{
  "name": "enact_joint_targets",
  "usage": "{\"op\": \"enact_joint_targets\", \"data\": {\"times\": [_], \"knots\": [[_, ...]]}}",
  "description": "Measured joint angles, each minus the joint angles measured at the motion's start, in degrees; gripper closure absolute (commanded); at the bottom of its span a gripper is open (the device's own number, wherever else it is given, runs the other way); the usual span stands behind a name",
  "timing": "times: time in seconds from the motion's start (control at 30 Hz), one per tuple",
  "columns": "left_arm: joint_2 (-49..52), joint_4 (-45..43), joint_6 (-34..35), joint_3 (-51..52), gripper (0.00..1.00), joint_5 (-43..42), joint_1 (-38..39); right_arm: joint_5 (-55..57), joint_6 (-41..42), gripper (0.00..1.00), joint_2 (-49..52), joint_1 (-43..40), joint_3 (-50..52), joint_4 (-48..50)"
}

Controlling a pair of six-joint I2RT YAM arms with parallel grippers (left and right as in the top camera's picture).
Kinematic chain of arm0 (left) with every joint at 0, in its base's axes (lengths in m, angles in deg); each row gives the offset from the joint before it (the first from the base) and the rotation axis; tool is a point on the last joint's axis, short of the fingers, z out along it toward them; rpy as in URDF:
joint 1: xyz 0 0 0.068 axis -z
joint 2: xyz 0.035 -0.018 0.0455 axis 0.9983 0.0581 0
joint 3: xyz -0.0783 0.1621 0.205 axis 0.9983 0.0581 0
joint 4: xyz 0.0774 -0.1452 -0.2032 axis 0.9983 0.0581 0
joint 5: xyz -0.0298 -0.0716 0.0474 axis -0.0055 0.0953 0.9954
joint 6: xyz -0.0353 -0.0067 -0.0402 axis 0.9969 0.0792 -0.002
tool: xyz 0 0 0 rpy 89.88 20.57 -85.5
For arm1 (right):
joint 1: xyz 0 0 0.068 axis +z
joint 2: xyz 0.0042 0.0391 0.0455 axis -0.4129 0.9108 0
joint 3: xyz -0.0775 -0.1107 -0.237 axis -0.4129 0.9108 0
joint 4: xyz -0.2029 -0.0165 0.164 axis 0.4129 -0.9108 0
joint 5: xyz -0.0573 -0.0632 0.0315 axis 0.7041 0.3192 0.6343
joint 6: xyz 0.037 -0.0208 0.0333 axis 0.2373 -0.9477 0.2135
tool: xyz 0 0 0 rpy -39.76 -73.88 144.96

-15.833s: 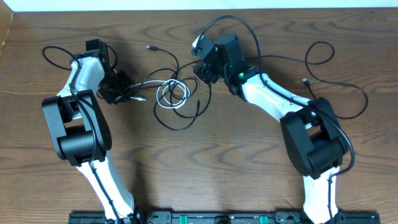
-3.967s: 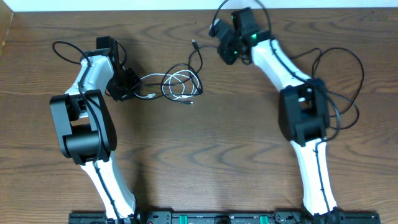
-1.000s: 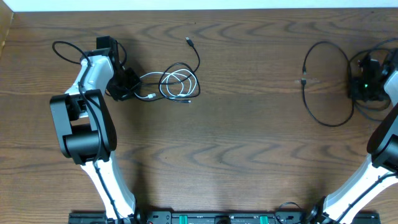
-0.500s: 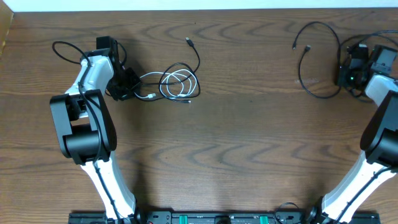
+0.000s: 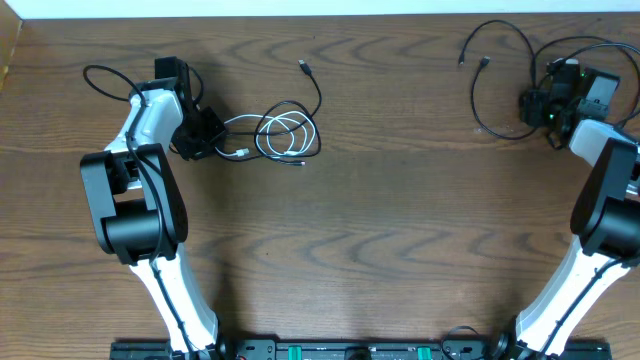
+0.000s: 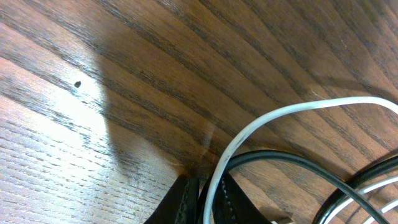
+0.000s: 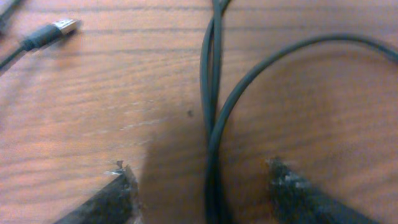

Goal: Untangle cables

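Note:
A coiled white cable (image 5: 290, 135) lies left of centre, tangled with a black cable (image 5: 320, 95) whose plug (image 5: 303, 66) points to the back. My left gripper (image 5: 212, 140) is shut on the white cable's end; in the left wrist view the white cable (image 6: 280, 115) runs between the fingers (image 6: 208, 202), with the black cable (image 6: 292, 160) beside it. A second black cable (image 5: 474, 105) lies looped at the far right. My right gripper (image 5: 530, 105) is open, its fingers (image 7: 202, 193) straddling this cable (image 7: 214, 124). Its plug (image 7: 59, 26) lies on the wood.
The left arm's own thick black wire (image 5: 100, 75) loops at the back left. The right arm's wire (image 5: 600, 45) curls near the back right edge. The table's back edge (image 5: 320, 16) runs just behind both cable groups.
My right gripper has moved toward the back and a little left, and the loose black cable's loop has shifted back with it. The left arm and the white coil have not moved.

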Motion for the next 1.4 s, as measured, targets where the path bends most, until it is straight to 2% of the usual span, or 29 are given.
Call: {"op": "enact_joint_targets", "data": {"times": [0.1, 0.23, 0.4, 0.63, 0.7, 0.83, 1.13, 1.4], "knots": [[0.00, -0.02, 0.00, 0.00, 0.84, 0.02, 0.00, -0.72, 0.92, 0.01, -4.22, -0.04, 0.04, -3.21], [0.00, 0.02, 0.00, 0.00, 0.84, 0.02, 0.00, -2.34, 1.64, 0.01, -15.08, -0.07, -0.17, -10.27], [0.00, 1.16, 0.00, 0.00, 0.85, 0.04, -0.02, -8.72, 3.08, 0.01, -23.45, 0.02, -1.62, -18.86], [0.00, 1.53, 0.00, 0.00, 0.87, 0.04, -0.02, -19.78, 9.31, 0.01, -21.20, 2.91, -1.44, -28.39], [0.00, 1.53, 0.04, 0.00, 0.93, -0.09, -0.02, -21.14, 10.12, 0.01, -20.13, 5.09, -1.42, -30.21], [0.00, 1.62, -0.11, -0.02, 0.93, -2.51, -0.28, -21.99, 11.02, 0.01, -19.17, 10.86, -1.27, -31.54], [-0.48, 3.28, -5.38, 0.59, 0.93, -11.54, -0.33, -14.05, 14.60, 0.01, -18.93, 25.24, -1.25, -31.43], [-10.84, 5.86, -8.83, 1.31, 0.92, -12.22, -0.33, -6.25, 17.25, 0.01, -18.47, 36.39, -1.25, -29.31]]}}
